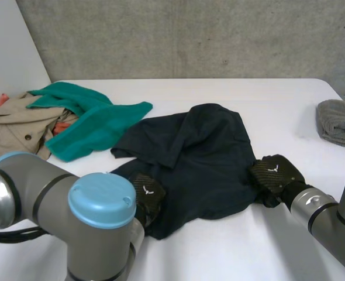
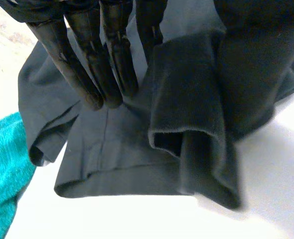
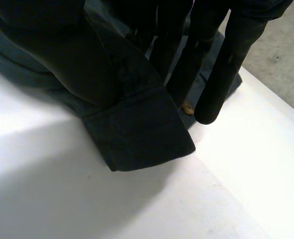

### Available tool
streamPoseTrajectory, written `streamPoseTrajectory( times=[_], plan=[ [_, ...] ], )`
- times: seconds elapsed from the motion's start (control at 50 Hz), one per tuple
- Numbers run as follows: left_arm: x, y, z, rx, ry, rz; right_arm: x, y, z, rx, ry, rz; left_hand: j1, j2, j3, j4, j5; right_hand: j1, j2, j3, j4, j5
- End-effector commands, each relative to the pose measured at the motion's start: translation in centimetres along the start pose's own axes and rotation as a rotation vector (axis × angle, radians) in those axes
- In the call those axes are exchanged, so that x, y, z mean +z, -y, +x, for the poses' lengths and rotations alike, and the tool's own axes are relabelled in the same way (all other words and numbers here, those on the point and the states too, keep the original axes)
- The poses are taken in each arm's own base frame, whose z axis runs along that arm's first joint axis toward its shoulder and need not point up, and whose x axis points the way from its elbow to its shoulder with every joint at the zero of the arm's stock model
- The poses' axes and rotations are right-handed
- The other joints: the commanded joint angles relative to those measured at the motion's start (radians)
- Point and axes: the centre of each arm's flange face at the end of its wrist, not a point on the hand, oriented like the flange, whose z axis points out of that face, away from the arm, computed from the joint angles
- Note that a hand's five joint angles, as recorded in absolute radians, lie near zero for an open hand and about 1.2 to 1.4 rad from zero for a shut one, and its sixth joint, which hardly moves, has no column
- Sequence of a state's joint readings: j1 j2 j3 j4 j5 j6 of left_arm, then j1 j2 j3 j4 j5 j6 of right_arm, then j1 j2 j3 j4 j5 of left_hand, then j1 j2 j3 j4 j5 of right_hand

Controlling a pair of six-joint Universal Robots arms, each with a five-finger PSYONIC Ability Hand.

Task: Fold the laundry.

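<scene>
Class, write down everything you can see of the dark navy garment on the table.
The dark navy woven garment lies crumpled and partly folded over itself on the white table, hems showing. The left hand pinches its near-left edge, the right hand its near-right hemmed corner. A teal towel lies beside it.

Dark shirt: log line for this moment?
left hand: pinches dark shirt, near edge | right hand: pinches its side edge | fold: not done

dark navy shirt (image 1: 202, 152), rumpled, on white table (image 1: 219, 252)

White table (image 1: 219, 252), grey concrete wall (image 1: 190, 35)
</scene>
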State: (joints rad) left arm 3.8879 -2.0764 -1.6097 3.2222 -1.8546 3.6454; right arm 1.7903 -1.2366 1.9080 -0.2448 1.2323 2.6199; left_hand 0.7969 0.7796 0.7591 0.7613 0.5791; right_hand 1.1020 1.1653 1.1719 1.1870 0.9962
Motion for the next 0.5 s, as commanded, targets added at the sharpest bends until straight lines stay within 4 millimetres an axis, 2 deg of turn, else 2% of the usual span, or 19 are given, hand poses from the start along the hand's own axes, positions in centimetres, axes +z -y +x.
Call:
streamPoseTrajectory(
  times=[0.02,0.06,0.14,0.16,0.22,0.24,0.28,0.3,0.32,0.38,0.44,0.46,0.5],
  plan=[
    [0.6,1.3,-1.1,0.087,0.05,0.054,-1.0,1.8,0.7,0.023,-0.021,0.007,0.599,0.617,0.637,0.635,0.643,0.294,0.231,0.224,0.209,0.225],
    [-0.3,2.0,-1.8,0.096,0.06,0.074,-1.7,2.8,1.1,0.022,-0.028,0.014,0.599,0.617,0.637,0.635,0.643,0.294,0.231,0.224,0.209,0.225],
    [-4.0,5.6,-5.0,0.074,0.113,0.176,-3.7,6.5,2.7,0.003,-0.067,0.069,0.599,0.617,0.637,0.635,0.643,0.294,0.231,0.224,0.209,0.225],
    [-6.0,7.1,-6.6,0.052,0.14,0.224,-4.7,8.4,3.3,-0.009,-0.081,0.1,0.599,0.617,0.637,0.635,0.643,0.294,0.231,0.224,0.209,0.225],
    [-9.0,9.6,-9.5,0.006,0.197,0.313,-6.3,11.3,4.3,-0.022,-0.108,0.153,0.599,0.617,0.637,0.635,0.643,0.294,0.231,0.224,0.209,0.225],
    [-10.9,11.1,-11.7,-0.028,0.24,0.375,-7.3,13.3,5.0,-0.025,-0.127,0.191,0.599,0.617,0.637,0.635,0.643,0.294,0.231,0.224,0.209,0.225],
    [-12.7,12.4,-13.4,-0.053,0.269,0.427,-8.4,15.2,5.9,-0.022,-0.153,0.232,0.599,0.617,0.637,0.635,0.643,0.294,0.231,0.224,0.209,0.225],
    [-14.3,13.3,-14.8,-0.074,0.288,0.461,-9.1,16.6,6.6,-0.012,-0.171,0.256,0.599,0.617,0.637,0.635,0.643,0.294,0.231,0.224,0.209,0.225],
    [-14.7,13.5,-15.4,-0.083,0.294,0.465,-9.2,17.0,6.9,0.001,-0.172,0.256,0.599,0.617,0.637,0.635,0.643,0.294,0.231,0.224,0.209,0.225],
    [-13.7,13.5,-17.2,-0.117,0.29,0.407,-8.7,17.5,7.9,0.039,-0.157,0.209,0.599,0.617,0.637,0.635,0.643,0.294,0.231,0.224,0.209,0.225],
    [-12.0,13.0,-17.4,-0.15,0.239,0.342,-7.1,17.2,7.6,0.023,-0.105,0.136,0.599,0.617,0.637,0.635,0.643,0.294,0.231,0.224,0.209,0.225],
    [-10.3,12.6,-17.2,-0.175,0.189,0.296,-6.6,17.2,7.5,0.013,-0.089,0.118,0.599,0.617,0.637,0.635,0.643,0.294,0.231,0.224,0.209,0.225],
    [-8.4,12.1,-16.9,-0.202,0.14,0.25,-5.6,16.7,7.1,-0.008,-0.056,0.074,0.599,0.617,0.637,0.635,0.643,0.294,0.231,0.224,0.209,0.225]
  ],
)
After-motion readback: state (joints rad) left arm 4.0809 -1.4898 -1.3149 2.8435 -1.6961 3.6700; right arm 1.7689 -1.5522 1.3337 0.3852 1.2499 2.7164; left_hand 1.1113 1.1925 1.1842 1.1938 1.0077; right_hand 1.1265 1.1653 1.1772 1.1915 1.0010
